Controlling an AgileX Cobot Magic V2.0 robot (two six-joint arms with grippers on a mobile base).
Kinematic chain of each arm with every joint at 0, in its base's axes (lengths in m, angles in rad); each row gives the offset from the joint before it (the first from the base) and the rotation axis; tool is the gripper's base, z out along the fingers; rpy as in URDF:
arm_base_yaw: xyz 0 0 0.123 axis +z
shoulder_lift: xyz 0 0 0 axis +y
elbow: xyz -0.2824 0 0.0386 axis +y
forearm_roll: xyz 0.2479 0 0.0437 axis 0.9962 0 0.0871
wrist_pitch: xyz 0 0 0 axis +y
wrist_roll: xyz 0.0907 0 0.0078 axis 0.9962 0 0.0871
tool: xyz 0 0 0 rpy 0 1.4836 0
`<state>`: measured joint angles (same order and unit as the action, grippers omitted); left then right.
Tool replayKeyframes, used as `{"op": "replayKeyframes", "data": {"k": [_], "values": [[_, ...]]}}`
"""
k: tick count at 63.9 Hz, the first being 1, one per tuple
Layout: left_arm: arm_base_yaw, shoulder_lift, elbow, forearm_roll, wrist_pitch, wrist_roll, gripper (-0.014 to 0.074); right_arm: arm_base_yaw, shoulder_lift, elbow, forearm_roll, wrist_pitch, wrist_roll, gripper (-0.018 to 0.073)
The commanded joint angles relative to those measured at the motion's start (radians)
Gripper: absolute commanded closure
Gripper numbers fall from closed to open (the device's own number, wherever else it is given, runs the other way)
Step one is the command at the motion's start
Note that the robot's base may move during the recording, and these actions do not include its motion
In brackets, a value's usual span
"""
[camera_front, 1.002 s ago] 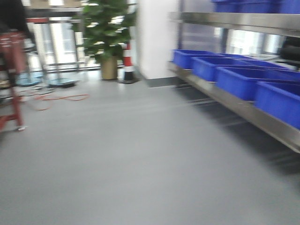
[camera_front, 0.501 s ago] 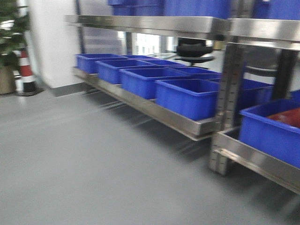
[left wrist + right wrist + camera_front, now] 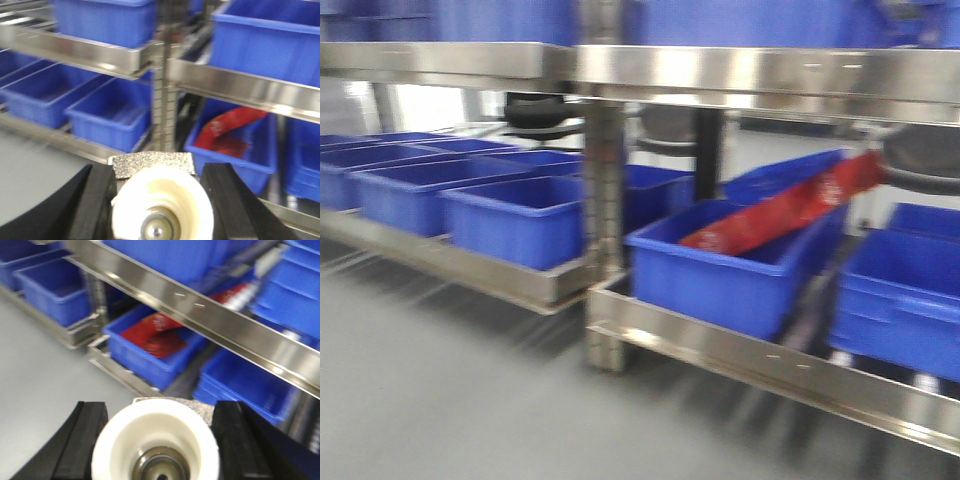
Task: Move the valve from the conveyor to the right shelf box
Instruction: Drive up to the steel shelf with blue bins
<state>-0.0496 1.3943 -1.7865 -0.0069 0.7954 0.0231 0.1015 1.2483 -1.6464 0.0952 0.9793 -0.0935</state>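
A valve [image 3: 161, 207] is clamped in the left end effector [image 3: 159, 169], another valve [image 3: 157, 440] in the right end effector [image 3: 160, 406], open floor [image 3: 440, 400] before the right shelf [image 3: 720, 347].

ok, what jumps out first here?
Blue bins lining the steel shelf, one near the centre holding a red bag. Close up in the wrist views, a white-capped valve sits in the left tool, and a second valve in the right tool.
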Motion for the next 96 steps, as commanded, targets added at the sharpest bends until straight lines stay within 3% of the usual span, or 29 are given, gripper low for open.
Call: {"op": "replayKeyframes", "data": {"k": [1,96], "values": [[-0.005,-0.013,-0.012,-0.007,-0.055,-0.008,0.0708,0.0,-0.014,-0.017,-0.011,-0.072,-0.001,0.0711],[-0.005,-0.013,-0.012,-0.007,-0.058,-0.008,0.0708,0.0,-0.014,-0.017,-0.011,-0.072,-0.001,0.0711]]}}
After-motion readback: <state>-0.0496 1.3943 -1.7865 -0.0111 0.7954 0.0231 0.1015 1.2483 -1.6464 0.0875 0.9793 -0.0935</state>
